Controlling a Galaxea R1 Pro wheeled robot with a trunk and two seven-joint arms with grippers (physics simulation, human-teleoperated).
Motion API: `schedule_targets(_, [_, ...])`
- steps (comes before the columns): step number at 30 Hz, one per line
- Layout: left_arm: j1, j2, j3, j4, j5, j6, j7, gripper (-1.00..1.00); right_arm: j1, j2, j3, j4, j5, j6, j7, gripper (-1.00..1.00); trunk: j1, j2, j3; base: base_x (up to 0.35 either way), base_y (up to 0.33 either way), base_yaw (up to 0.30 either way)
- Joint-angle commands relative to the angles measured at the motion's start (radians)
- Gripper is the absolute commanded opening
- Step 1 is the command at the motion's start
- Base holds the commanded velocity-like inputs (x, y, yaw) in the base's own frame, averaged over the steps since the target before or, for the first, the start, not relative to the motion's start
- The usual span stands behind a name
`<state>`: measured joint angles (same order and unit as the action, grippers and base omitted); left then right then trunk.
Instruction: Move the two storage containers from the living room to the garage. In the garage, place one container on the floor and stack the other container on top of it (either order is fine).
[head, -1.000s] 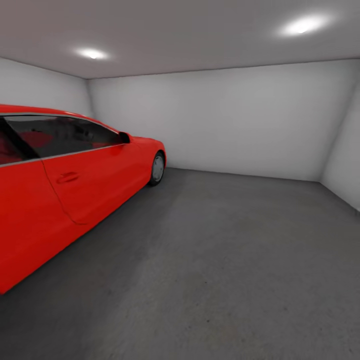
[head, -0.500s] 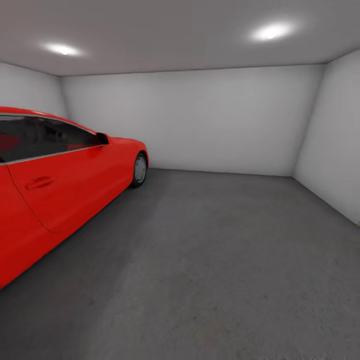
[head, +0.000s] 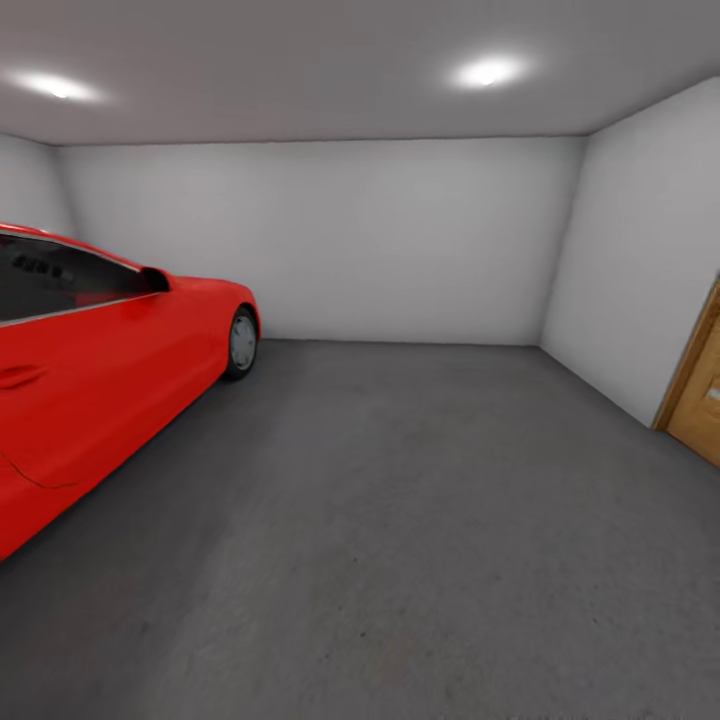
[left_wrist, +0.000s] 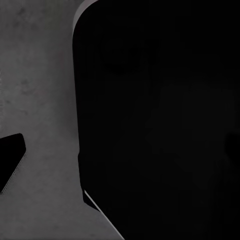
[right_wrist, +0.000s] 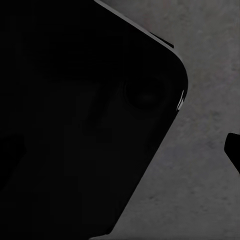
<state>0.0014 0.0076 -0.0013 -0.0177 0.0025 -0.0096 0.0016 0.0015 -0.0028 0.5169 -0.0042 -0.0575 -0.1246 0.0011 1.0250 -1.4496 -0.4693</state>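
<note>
I am in the garage, facing its dark grey concrete floor (head: 420, 500) and plain white back wall (head: 400, 240). The two storage containers are out of view. In the left wrist view one black fingertip (left_wrist: 10, 160) sits at the picture's edge over bare concrete (left_wrist: 40, 100), beside a large dark part of my own body (left_wrist: 160, 120). The right wrist view has another black fingertip (right_wrist: 233, 150) at its edge over concrete (right_wrist: 200, 200). Nothing lies between the fingers of either gripper.
A red car (head: 90, 370) stands along the left side, its front wheel (head: 242, 343) near the back wall. A wooden plank door (head: 700, 390) is set in the right wall (head: 630, 260). Open concrete stretches from the car to that wall.
The camera has turned to the right: the car has slid left in the picture, and the right wall with the wooden door has come into view.
</note>
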Motion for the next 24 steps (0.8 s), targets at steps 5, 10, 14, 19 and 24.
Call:
schedule_targets(5, [0.0,0.0,0.0,-0.001,0.001,-0.001,0.0,1.0,0.0,0.0,0.006,0.0,-0.006,-0.003,0.0,1.0,0.0,0.0,-0.001,0.0,0.0,-0.246])
schedule_targets(10, [0.0,0.0,0.0,-0.001,0.001,-0.001,0.001,1.0,0.0,0.0,0.006,0.0,-0.006,-0.003,-0.001,1.0,0.0,0.0,-0.001,0.0,0.0,-0.246])
schedule_targets(14, [0.0,0.0,0.0,-0.001,0.001,-0.001,0.0,1.0,0.0,0.0,0.006,0.0,-0.006,-0.003,0.0,1.0,0.0,0.0,-0.001,0.0,0.0,-0.246])
schedule_targets(19, [0.0,0.0,0.0,-0.001,0.001,-0.001,0.0,1.0,0.0,0.0,0.006,0.0,-0.006,-0.003,0.0,1.0,0.0,0.0,-0.001,0.0,0.0,-0.246])
schedule_targets(24, [0.0,0.0,0.0,-0.001,0.001,-0.001,0.0,1.0,0.0,0.0,0.006,0.0,-0.006,-0.003,0.0,1.0,0.0,0.0,-0.001,0.0,0.0,-0.246])
